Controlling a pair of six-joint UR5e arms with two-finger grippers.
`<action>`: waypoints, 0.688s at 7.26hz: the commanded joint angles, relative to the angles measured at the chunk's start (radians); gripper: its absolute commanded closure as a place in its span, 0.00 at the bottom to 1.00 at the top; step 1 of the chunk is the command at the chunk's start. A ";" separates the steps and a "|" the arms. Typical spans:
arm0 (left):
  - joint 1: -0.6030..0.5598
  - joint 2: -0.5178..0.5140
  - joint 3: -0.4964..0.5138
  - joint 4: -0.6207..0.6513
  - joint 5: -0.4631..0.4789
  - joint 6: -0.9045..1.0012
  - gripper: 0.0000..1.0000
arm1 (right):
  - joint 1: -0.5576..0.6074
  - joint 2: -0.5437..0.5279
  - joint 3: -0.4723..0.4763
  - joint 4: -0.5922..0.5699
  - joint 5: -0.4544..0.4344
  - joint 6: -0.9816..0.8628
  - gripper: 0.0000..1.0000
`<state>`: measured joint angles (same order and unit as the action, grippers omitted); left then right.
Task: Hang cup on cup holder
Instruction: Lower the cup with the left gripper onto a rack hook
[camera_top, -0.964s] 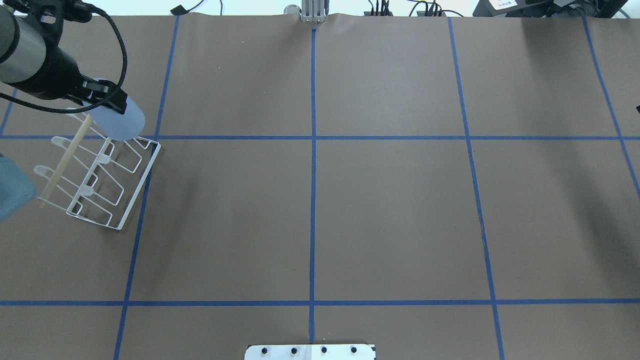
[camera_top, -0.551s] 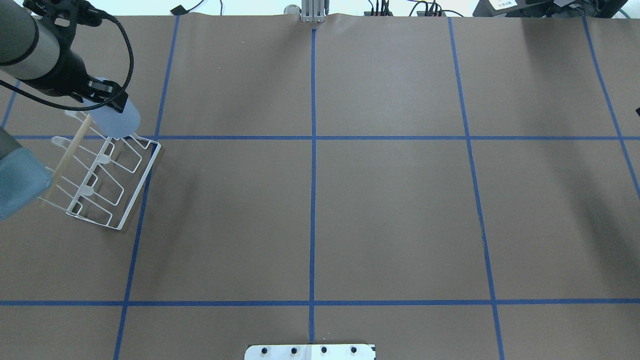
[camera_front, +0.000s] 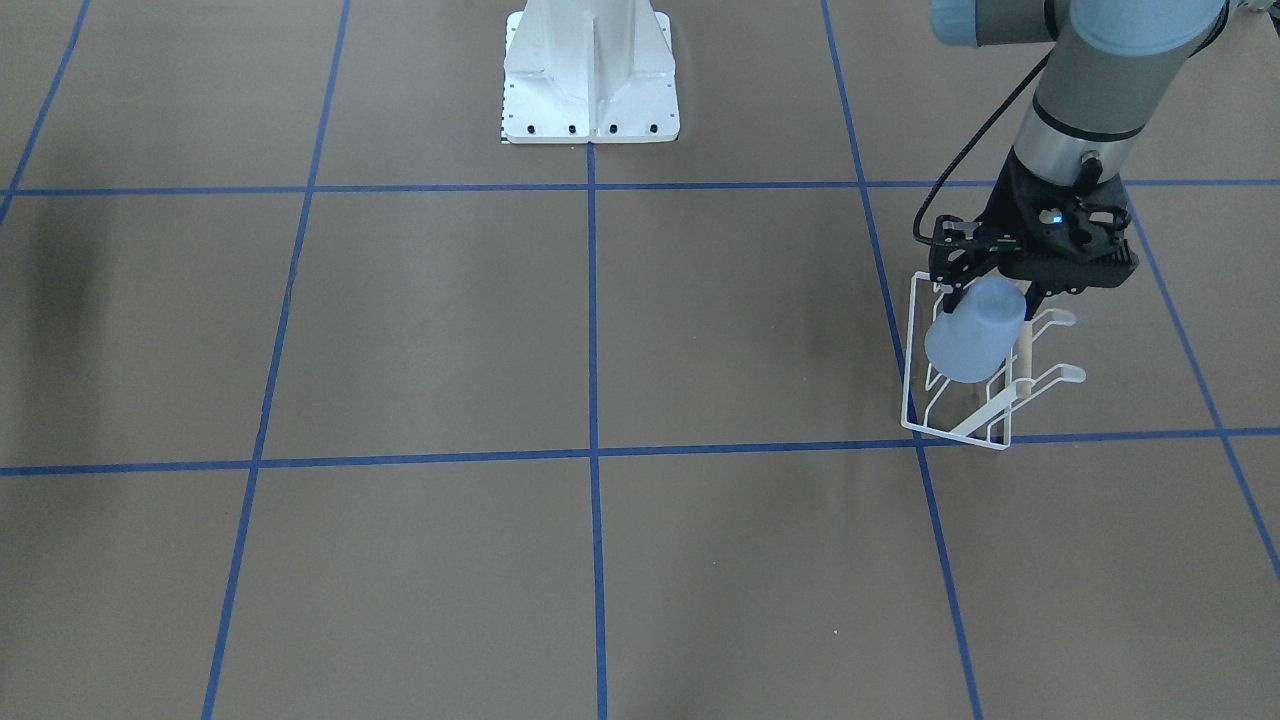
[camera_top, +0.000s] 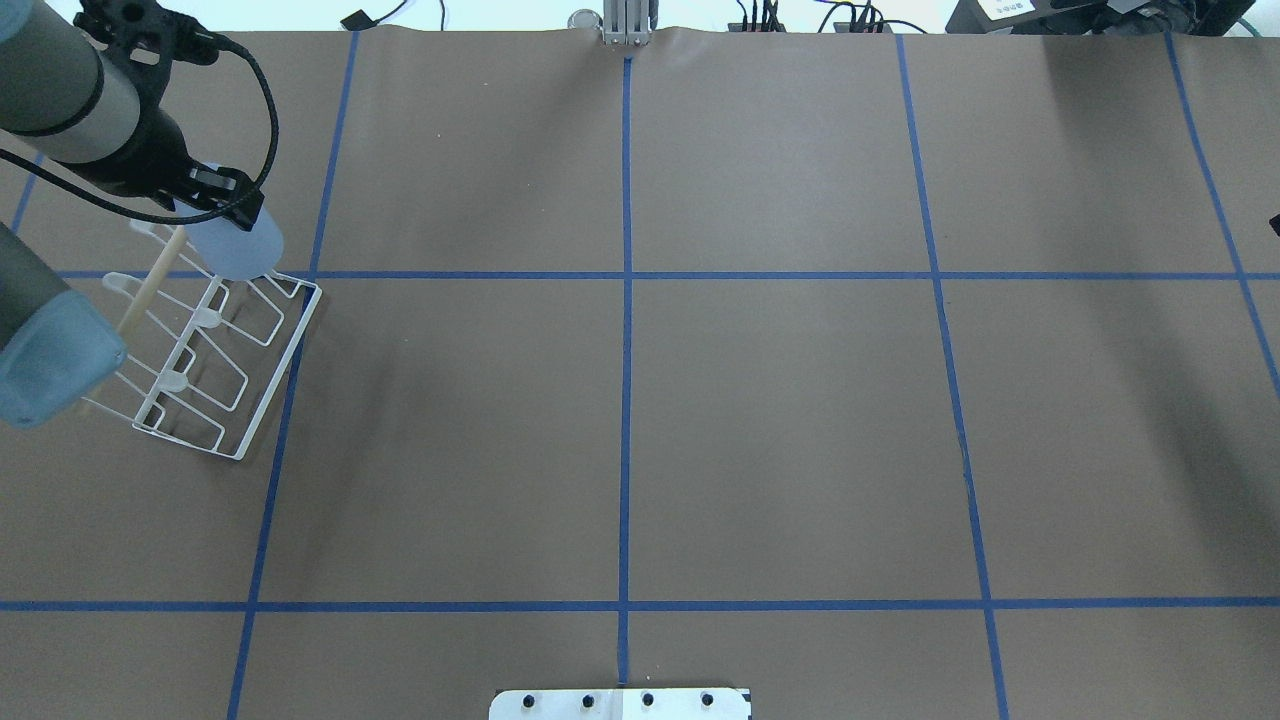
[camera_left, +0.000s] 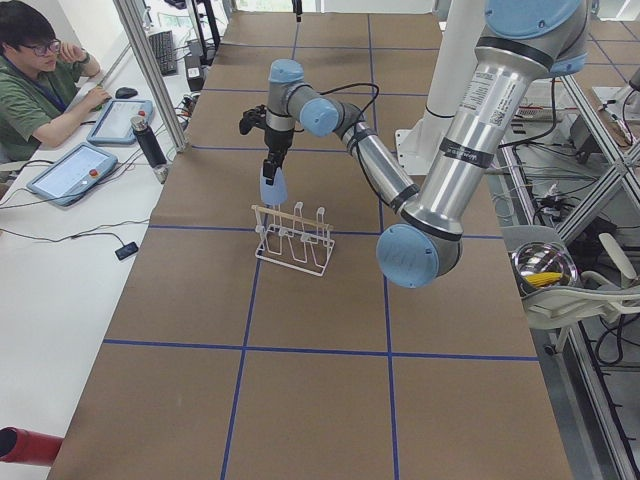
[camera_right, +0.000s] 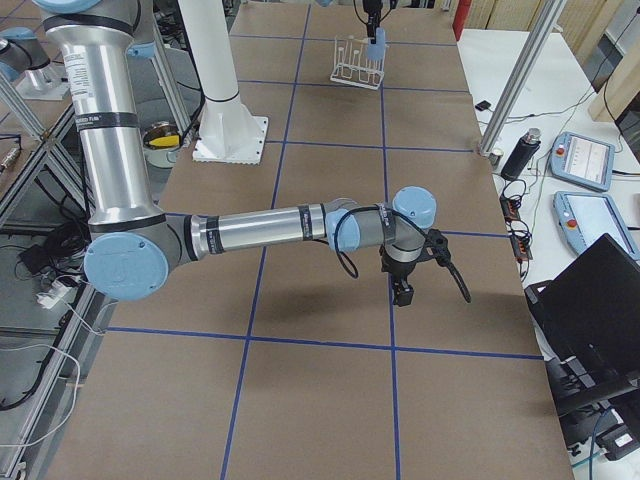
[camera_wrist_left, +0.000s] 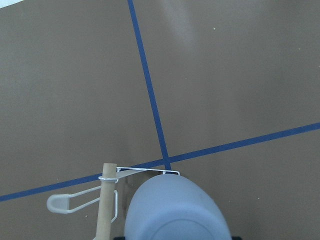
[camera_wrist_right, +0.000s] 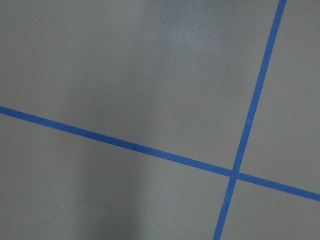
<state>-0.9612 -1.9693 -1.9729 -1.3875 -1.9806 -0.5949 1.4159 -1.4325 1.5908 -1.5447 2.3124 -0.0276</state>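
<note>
My left gripper (camera_top: 228, 195) is shut on the pale blue cup (camera_top: 243, 250) and holds it bottom outward over the far end of the white wire cup holder (camera_top: 280, 373). In the front-facing view the cup (camera_front: 975, 335) hangs in front of the holder (camera_front: 909, 350), beside its wooden rod (camera_front: 1022, 350). The left wrist view shows the cup's base (camera_wrist_left: 175, 212) close up, with the rod (camera_wrist_left: 106, 200) and one prong (camera_wrist_left: 60, 204) to its left. I cannot tell whether the cup sits over a prong. My right gripper (camera_right: 403, 293) shows clearly only in the right side view, low over bare table; I cannot tell its state.
The holder stands at the table's far left on brown paper with blue tape lines (camera_top: 626, 275). My left arm's elbow cap (camera_top: 50, 370) hangs over the holder's left side. The white robot base (camera_front: 590, 80) stands mid-table. An operator (camera_left: 40, 80) sits beyond the far edge.
My left arm has swung: the wrist moved right in the overhead view and the elbow cap came in further from the left. The cup shifted only slightly, still held over the holder's far end.
</note>
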 joint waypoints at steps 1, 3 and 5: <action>0.001 0.001 0.046 -0.039 -0.003 0.000 1.00 | 0.000 0.000 0.001 0.000 0.001 0.000 0.00; 0.006 0.004 0.068 -0.041 -0.003 0.000 1.00 | 0.000 -0.002 0.009 0.003 -0.005 -0.002 0.00; 0.022 0.015 0.084 -0.042 -0.001 -0.002 0.02 | -0.002 -0.009 0.011 0.005 -0.004 0.015 0.00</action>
<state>-0.9509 -1.9617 -1.8996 -1.4282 -1.9831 -0.5955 1.4155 -1.4367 1.5995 -1.5403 2.3102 -0.0255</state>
